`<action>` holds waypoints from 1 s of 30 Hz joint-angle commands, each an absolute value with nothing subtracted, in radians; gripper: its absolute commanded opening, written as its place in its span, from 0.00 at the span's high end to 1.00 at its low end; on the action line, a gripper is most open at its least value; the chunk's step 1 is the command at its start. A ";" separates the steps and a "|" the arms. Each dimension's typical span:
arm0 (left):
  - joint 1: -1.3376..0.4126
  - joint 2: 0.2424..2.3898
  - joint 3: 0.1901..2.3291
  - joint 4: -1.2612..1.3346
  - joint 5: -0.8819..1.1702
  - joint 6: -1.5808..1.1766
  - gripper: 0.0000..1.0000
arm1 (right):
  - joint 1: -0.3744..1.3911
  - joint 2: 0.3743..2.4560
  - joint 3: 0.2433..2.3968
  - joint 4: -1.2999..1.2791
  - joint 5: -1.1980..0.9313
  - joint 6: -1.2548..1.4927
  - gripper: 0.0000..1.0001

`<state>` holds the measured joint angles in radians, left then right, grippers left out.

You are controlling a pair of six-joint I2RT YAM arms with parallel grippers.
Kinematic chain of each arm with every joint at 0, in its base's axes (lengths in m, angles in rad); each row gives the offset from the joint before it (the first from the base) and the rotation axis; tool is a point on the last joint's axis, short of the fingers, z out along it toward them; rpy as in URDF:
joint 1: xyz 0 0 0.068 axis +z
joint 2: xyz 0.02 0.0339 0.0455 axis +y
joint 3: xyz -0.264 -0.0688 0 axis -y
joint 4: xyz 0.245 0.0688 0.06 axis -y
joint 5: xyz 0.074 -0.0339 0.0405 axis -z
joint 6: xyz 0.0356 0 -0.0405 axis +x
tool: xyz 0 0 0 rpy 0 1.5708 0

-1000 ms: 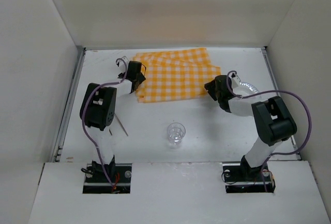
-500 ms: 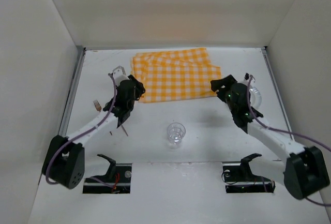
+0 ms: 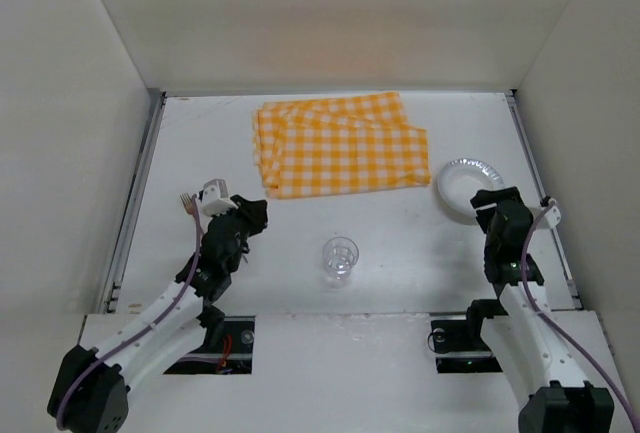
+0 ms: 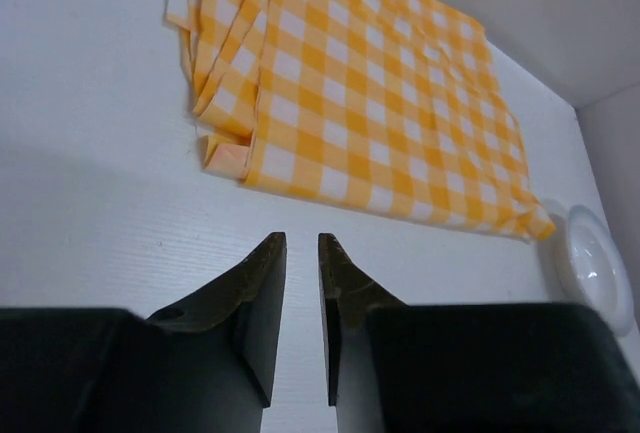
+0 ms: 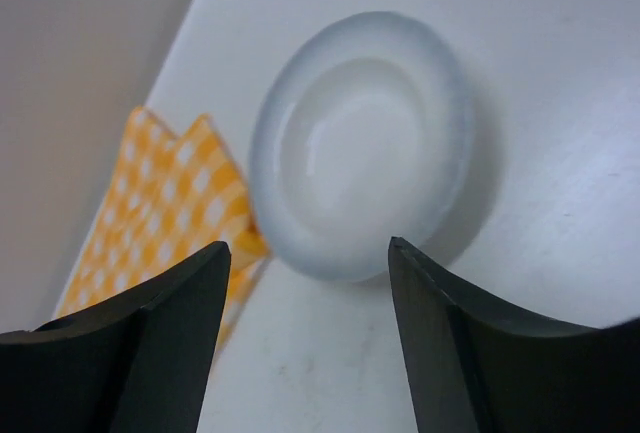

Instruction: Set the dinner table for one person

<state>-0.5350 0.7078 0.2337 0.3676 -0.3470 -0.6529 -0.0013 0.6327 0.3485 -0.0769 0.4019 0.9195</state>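
Note:
The dinner table [image 3: 400, 243] is a white flat surface with metal rails at its sides. An orange-and-white checked cloth [image 3: 340, 143] lies folded at the back middle; it also shows in the left wrist view [image 4: 350, 83]. A white plate [image 3: 468, 177] lies right of the cloth and fills the right wrist view [image 5: 360, 148]. A clear glass [image 3: 340, 257] stands at the near middle. A fork [image 3: 187, 203] lies at the left. My left gripper [image 3: 252, 217] [image 4: 302, 238] is empty, its jaws almost together, over bare table short of the cloth. My right gripper [image 3: 488, 209] [image 5: 308, 245] is open and empty just short of the plate.
White walls enclose the table on three sides. A raised white shelf [image 3: 340, 373] runs along the near edge around the arm bases. The left arm is raised over the table between the fork and the glass.
Both arms have drawn back from the cloth's front corners toward the near edge and risen. The plate, earlier behind the right arm, is now uncovered. The cloth lies flat and released.

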 commanded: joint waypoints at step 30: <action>-0.510 0.713 0.184 0.522 -0.321 -0.658 0.42 | -0.407 1.255 0.242 0.671 0.054 1.209 0.94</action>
